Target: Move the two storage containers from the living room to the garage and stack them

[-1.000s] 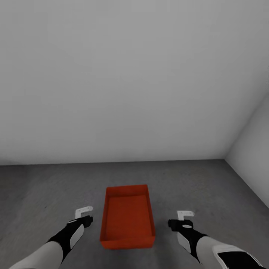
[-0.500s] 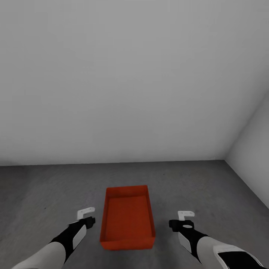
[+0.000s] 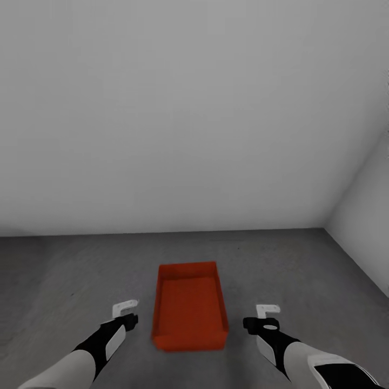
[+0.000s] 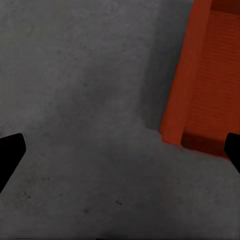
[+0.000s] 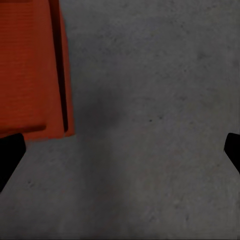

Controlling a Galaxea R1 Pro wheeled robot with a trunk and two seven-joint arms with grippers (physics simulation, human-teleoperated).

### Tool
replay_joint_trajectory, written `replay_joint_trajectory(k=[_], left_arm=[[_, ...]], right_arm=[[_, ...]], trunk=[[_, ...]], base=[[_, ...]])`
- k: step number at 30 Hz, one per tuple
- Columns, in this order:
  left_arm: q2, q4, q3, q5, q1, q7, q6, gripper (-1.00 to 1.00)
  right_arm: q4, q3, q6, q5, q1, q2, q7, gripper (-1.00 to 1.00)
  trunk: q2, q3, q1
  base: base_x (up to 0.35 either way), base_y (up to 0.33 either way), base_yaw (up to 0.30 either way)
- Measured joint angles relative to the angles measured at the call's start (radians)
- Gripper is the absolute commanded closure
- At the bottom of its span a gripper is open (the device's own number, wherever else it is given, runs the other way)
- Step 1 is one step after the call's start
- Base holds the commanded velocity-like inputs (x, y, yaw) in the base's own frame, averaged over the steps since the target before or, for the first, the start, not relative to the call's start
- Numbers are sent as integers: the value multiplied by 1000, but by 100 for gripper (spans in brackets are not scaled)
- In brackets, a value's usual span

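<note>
One orange-red storage container is seen on the garage floor, a dull dark-grey mottled concrete surface that runs to plain white walls. A corner is formed at about 3 o'clock in the head view, where a second white wall meets the first. The bin is set long side away from the robot, open top upward, its interior bare and smooth; whether a second bin is nested inside it cannot be told. A soft shadow is cast on the concrete along its left long side.

No brand, label or writing can be made out on the container, the walls or the floor.

The left claw is held at about 7 o'clock, beside the bin's left wall and apart from it, its fingers spread wide with nothing between them. The right claw is held at about 5 o'clock, well clear of the bin's right wall, likewise spread and empty. In the left wrist view a corner of the container is shown above mottled concrete; in the right wrist view another corner is shown beside the same grey surface.
</note>
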Motion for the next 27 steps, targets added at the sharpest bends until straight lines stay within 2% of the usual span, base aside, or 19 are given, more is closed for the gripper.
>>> replay_joint_trajectory(k=[18, 22, 24, 27], left_arm=[[2, 22, 0, 5, 0, 2, 1, -100], [0, 34, 0, 5, 0, 2, 4, -100], [0, 47, 1, 6, 0, 1, 4, -100], [2, 131, 2, 8, 1, -6, 1, -100]], right_arm=[[4, -1, 11, -4, 0, -6, 1, -100], [15, -2, 43, -4, -2, -12, 2, -100], [17, -1, 70, -3, -4, -14, 1, -100], [19, -1, 96, -3, 2, -15, -2, -100]], trunk=[[0, 0, 0], [0, 0, 0], [0, 0, 0], [0, 0, 0]], base=[[-285, 165, 0], [-264, 161, 0], [-131, 91, 0], [-64, 44, 0]])
